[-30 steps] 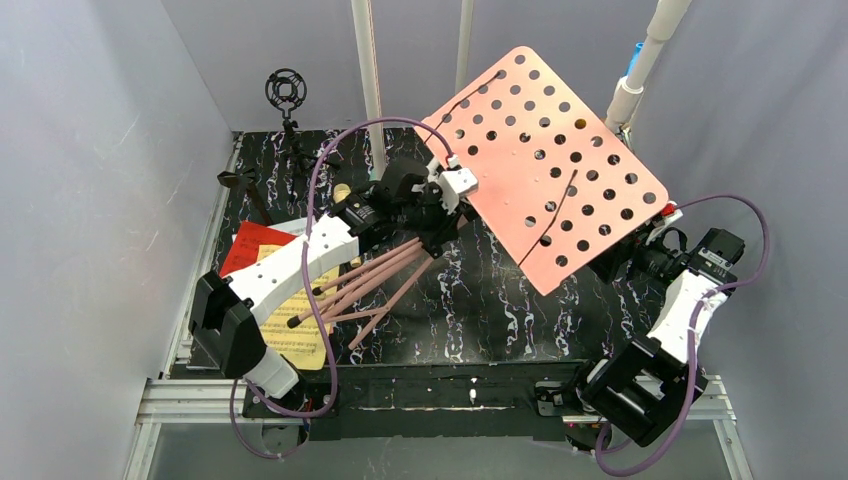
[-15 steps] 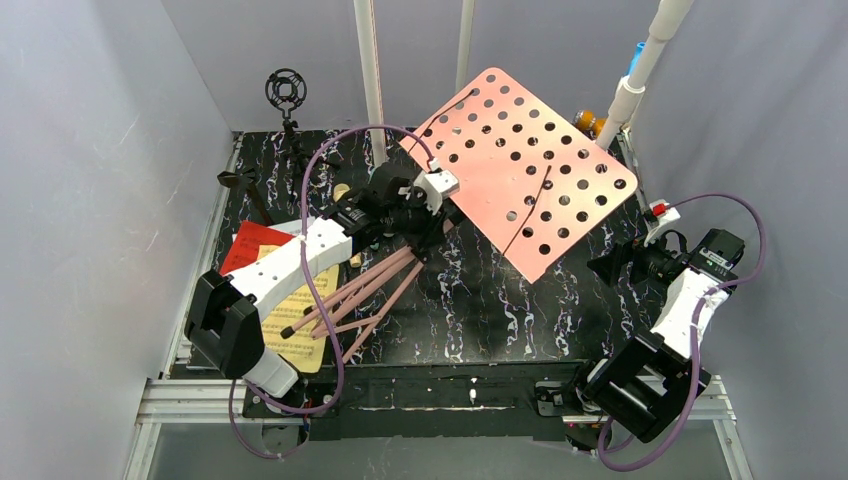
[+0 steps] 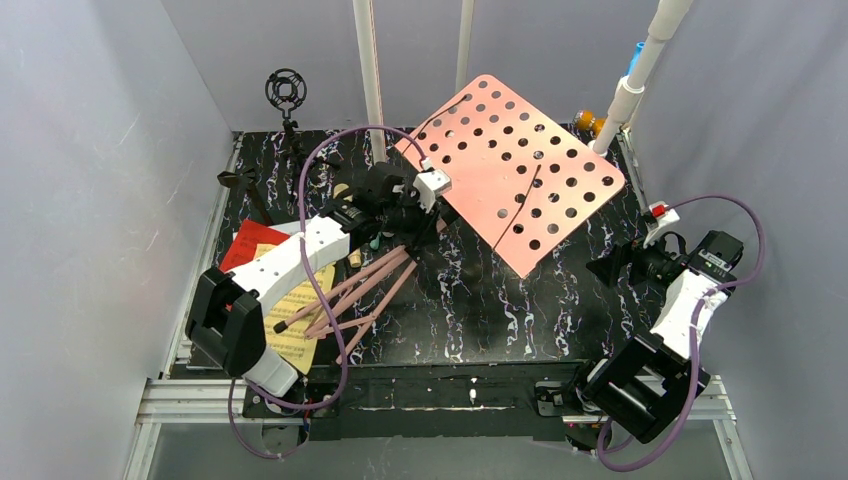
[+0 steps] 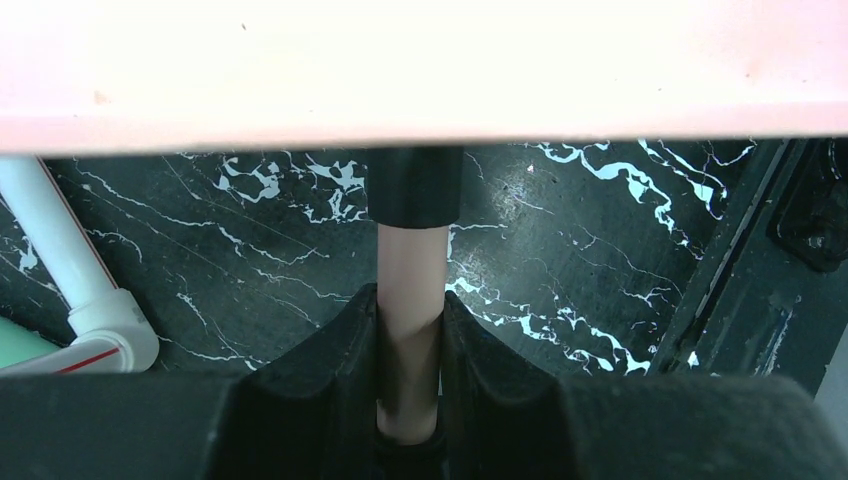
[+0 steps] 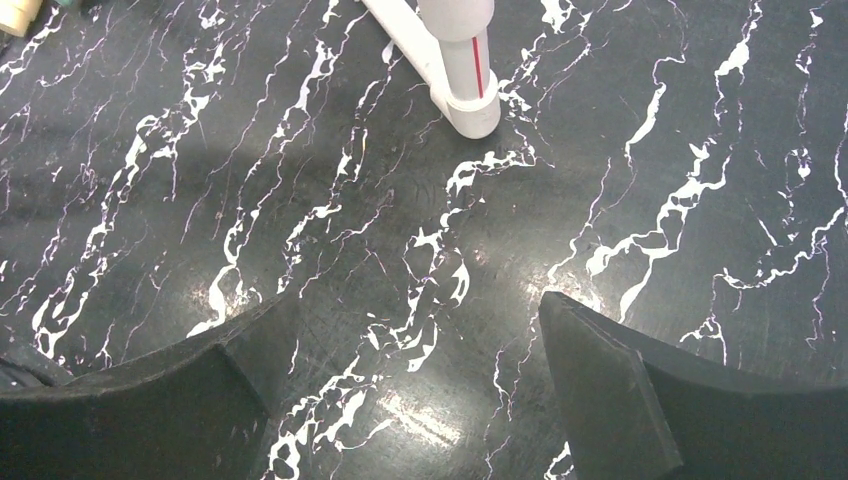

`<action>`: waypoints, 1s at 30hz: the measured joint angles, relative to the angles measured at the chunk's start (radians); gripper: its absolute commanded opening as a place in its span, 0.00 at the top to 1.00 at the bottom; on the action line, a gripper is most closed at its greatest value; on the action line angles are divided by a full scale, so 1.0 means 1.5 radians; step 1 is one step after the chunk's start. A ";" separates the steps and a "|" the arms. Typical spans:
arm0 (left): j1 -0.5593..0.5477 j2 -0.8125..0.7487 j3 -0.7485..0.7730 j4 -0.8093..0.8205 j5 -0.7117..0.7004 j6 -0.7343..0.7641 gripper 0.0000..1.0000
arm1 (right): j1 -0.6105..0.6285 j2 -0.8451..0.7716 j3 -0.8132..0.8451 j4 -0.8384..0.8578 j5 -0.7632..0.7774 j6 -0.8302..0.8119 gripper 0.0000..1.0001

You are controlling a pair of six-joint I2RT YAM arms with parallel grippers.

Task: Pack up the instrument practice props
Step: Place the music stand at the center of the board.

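The pink hole-punched music stand [image 3: 510, 165] hangs tilted above the black marble table, its folded pink tripod legs [image 3: 345, 295] trailing down to the left. My left gripper [image 3: 420, 212] is shut on the stand's pink pole [image 4: 410, 300], just below the plate [image 4: 420, 60]. My right gripper [image 3: 608, 268] is open and empty over bare table [image 5: 420, 300] at the right. The red folder [image 3: 250, 243] and yellow sheet music [image 3: 300, 335] lie at the left under my left arm. An orange-yellow microphone end [image 3: 586, 120] shows behind the plate. A mint-green object [image 4: 20, 345] shows at the left wrist view's edge.
White plastic pipe frame posts stand at the back [image 3: 368, 70] and back right [image 3: 640, 70]; a pipe foot [image 5: 465, 80] lies ahead of my right gripper. A black mic shock mount on a small tripod [image 3: 287, 95] stands back left. Grey walls enclose the table.
My left gripper has carried the music stand left and down; the plate has swung away from my right gripper and the legs have slid left. The right arm has barely moved.
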 measured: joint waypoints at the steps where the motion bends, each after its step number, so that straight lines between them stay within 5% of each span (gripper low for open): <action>1: 0.001 0.004 0.000 0.002 0.002 0.000 1.00 | -0.001 -0.001 0.000 0.000 0.000 0.001 0.02; 16: 0.017 0.027 -0.031 0.079 0.016 -0.003 1.00 | -0.034 0.000 -0.009 0.021 0.050 0.018 0.02; 30: 0.020 -0.065 -0.118 0.101 0.023 0.004 1.00 | -0.034 0.008 -0.009 0.017 0.040 0.010 0.02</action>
